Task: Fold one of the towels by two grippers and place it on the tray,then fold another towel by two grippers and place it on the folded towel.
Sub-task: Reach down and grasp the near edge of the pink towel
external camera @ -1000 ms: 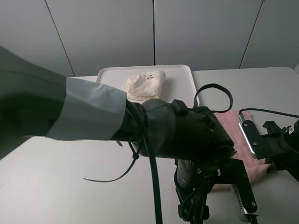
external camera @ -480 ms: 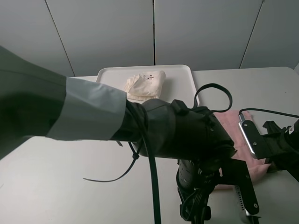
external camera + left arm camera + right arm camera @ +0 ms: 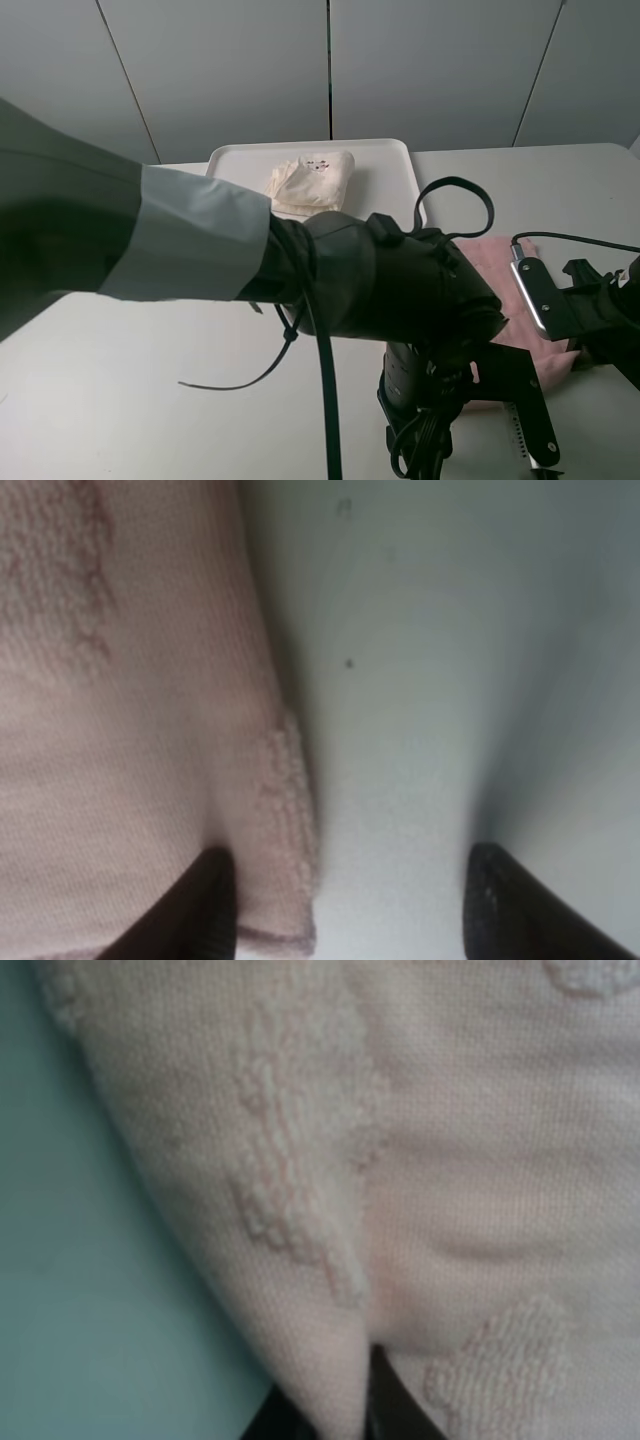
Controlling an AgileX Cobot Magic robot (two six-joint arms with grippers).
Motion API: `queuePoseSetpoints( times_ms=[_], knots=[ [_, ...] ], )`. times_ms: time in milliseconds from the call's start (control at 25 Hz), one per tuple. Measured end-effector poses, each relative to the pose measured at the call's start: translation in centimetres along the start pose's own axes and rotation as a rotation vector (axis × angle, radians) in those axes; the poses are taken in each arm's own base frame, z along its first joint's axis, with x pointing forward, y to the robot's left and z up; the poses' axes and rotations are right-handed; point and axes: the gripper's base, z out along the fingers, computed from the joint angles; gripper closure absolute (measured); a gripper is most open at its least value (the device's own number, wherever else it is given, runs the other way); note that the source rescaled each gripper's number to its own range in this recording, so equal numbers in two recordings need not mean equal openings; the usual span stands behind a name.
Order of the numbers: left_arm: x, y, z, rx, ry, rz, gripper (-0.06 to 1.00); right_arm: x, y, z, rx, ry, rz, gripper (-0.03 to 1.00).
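We take the step in hand to be gripping the pink towel [image 3: 120,730] at two corners for its fold. It lies flat on the bench [image 3: 120,380], in front of the tray and to its right. The cream towel [image 3: 310,180] already sits bundled on the tray [image 3: 385,160].

The right claw [image 3: 335,1415] is clenched on a pinch of pink cloth that rises out of its tips. The left claw [image 3: 350,910] is not yet gripping. Its jaws stand apart across the towel's corner, one finger [image 3: 212,905] over the cloth and the other over bare bench.

To do this well, we would close the left claw squarely on the hemmed corner, low enough to catch the full thickness. Only then would we lift both claws together and level, so the fold stays even. If the outer finger slides under nothing, the corner could slip free.

Against a second ago, the left arm's [image 3: 200,240] wrist hardware sits slightly lower in the high view, nearer the bench's front edge. The tray, the cream towel and the right arm look unchanged.
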Motion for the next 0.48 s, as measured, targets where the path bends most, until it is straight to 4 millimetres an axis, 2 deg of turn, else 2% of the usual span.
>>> queuePoseSetpoints(
  times_ms=[80,240,480],
  knots=[
    [0.0,0.0,0.0,0.0,0.0,0.0,0.29,0.0,0.0,0.0,0.0,0.0,0.0,0.95],
    [0.12,0.09,0.3,-0.01,0.014,0.007,0.16,-0.01,0.0,0.0,0.0,-0.001,0.002,0.95],
    [0.31,0.45,0.2,-0.06,0.052,0.007,0.14,-0.01,0.0,0.0,0.0,-0.001,0.006,0.95]
  ],
)
